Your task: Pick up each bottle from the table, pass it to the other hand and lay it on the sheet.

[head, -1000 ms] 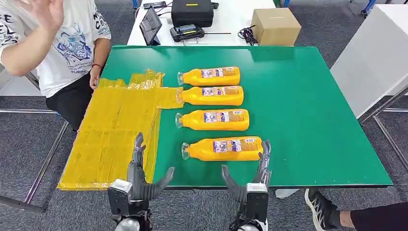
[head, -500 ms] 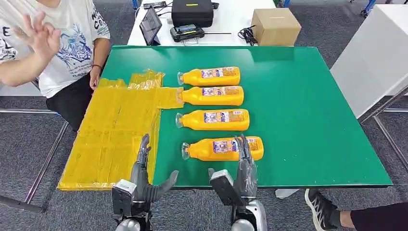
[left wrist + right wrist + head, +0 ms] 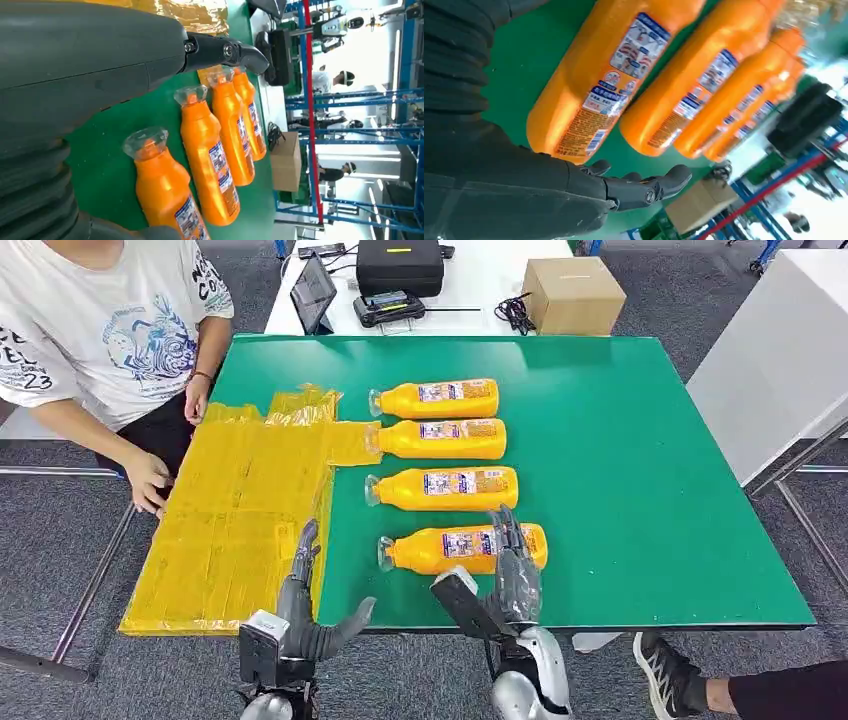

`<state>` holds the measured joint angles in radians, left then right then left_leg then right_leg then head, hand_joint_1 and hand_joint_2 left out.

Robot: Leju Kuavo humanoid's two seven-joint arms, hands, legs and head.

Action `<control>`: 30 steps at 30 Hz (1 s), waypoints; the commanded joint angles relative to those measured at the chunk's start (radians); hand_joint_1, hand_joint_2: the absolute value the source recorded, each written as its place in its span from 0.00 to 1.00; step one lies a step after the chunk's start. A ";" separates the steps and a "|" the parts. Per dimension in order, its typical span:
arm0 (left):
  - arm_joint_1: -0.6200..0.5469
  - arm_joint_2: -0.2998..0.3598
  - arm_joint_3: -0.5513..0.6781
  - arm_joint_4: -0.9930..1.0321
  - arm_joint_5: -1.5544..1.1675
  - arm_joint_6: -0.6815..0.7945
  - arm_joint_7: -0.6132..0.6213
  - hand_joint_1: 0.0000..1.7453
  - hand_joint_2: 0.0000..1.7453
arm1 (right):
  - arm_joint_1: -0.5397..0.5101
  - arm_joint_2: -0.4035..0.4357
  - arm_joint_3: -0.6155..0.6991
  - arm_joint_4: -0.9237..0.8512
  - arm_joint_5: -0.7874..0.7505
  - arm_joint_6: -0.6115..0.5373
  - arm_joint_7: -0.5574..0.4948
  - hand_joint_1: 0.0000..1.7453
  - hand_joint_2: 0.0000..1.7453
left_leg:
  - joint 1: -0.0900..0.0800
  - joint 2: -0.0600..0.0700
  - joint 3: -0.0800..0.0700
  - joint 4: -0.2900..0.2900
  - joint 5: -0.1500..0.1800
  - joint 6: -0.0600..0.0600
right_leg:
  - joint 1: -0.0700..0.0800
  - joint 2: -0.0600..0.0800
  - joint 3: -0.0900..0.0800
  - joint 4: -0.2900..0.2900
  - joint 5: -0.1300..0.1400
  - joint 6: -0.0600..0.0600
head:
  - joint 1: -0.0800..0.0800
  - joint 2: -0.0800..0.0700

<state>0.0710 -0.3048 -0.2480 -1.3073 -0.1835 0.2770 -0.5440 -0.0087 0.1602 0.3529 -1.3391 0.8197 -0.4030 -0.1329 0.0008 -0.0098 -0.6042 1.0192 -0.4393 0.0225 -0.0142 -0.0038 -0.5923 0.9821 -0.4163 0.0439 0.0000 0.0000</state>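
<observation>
Now the right hand reaches over the nearest bottle, fingers spread and holding nothing, apparently lining up a grasp. Four bottles lie in a row on the green table, caps toward the yellow sheet on the left. The left hand waits open beside the sheet, likely for the handover.

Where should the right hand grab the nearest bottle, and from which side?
Grip the nearest bottle around its wide labelled body, not the narrow neck or clear cap. It lies flat on the green table, cap toward the yellow sheet, base toward the robot's right. Probably best to come down from above and wrap across its width; the right hand hovers open over that end.
</observation>
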 commanded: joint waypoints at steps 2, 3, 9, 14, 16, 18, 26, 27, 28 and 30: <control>-0.040 0.011 0.008 0.065 -0.056 -0.002 0.019 0.00 1.00 | -0.198 -0.056 0.021 0.275 0.097 0.104 0.123 0.00 1.00 | 0.001 0.003 0.006 -0.002 -0.001 -0.001 | 0.001 0.003 0.005 -0.002 0.000 -0.002 | 0.000 0.000; -0.041 0.008 0.012 0.068 -0.050 -0.007 0.026 0.00 1.00 | -0.204 -0.056 0.023 0.282 0.097 0.109 0.123 0.00 1.00 | 0.001 0.005 0.007 -0.002 -0.001 -0.002 | 0.001 0.004 0.006 -0.003 0.000 -0.002 | 0.000 0.000; -0.049 0.007 0.018 0.078 -0.053 -0.015 0.026 0.00 1.00 | -0.261 -0.067 0.043 0.342 0.099 0.167 0.160 0.00 1.00 | 0.000 0.002 0.004 -0.001 -0.001 -0.001 | 0.001 0.002 0.004 -0.002 0.000 -0.001 | 0.000 0.000; -0.050 0.007 0.019 0.080 -0.053 -0.015 0.026 0.00 1.00 | -0.269 -0.070 0.042 0.348 0.100 0.168 0.163 0.00 1.00 | 0.000 0.002 0.004 -0.001 -0.001 -0.001 | 0.001 0.001 0.004 -0.002 0.000 -0.001 | 0.000 0.000; -0.050 0.007 0.019 0.081 -0.053 -0.015 0.026 0.00 1.00 | -0.267 -0.070 0.042 0.348 0.100 0.168 0.163 0.00 1.00 | 0.000 0.001 0.004 -0.001 0.000 -0.001 | 0.001 0.001 0.004 -0.001 0.000 -0.001 | 0.000 0.000; -0.050 0.007 0.019 0.081 -0.053 -0.015 0.026 0.00 1.00 | -0.267 -0.070 0.042 0.348 0.100 0.168 0.163 0.00 1.00 | 0.001 0.002 0.005 -0.001 -0.001 -0.001 | 0.001 0.001 0.005 -0.002 0.000 -0.001 | 0.000 0.000; -0.051 0.007 0.019 0.082 -0.052 -0.015 0.026 0.00 1.00 | -0.268 -0.071 0.044 0.351 0.104 0.169 0.166 0.00 1.00 | 0.000 0.001 0.005 -0.001 -0.001 -0.001 | 0.001 0.001 0.005 -0.001 0.000 -0.001 | 0.000 0.000; -0.053 0.007 0.021 0.088 -0.053 -0.017 0.026 0.00 1.00 | -0.280 -0.075 0.054 0.362 0.109 0.180 0.174 0.00 1.00 | 0.000 0.001 0.004 0.000 -0.001 -0.001 | 0.001 0.001 0.004 -0.001 0.000 -0.001 | 0.000 0.000; -0.053 0.007 0.022 0.090 -0.053 -0.018 0.026 0.00 1.00 | -0.284 -0.076 0.055 0.364 0.113 0.175 0.175 0.00 1.00 | 0.000 0.000 0.002 0.000 0.000 0.000 | 0.000 0.000 0.002 -0.001 0.001 0.000 | 0.000 0.000; -0.056 0.007 0.027 0.098 -0.053 -0.022 0.026 0.00 1.00 | -0.307 -0.080 0.069 0.380 0.113 0.195 0.179 0.00 1.00 | 0.000 0.001 0.002 0.000 0.000 -0.001 | 0.000 0.001 0.003 -0.001 0.001 -0.001 | 0.000 0.000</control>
<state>0.0482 -0.3048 -0.2461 -1.2798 -0.2354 0.2632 -0.5230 -0.2352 0.1152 0.3689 -1.0620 0.9274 -0.2419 0.0286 0.0000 -0.0099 -0.6044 1.0198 -0.4390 0.0229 -0.0147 -0.0039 -0.5922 0.9822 -0.4157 0.0447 0.0000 0.0000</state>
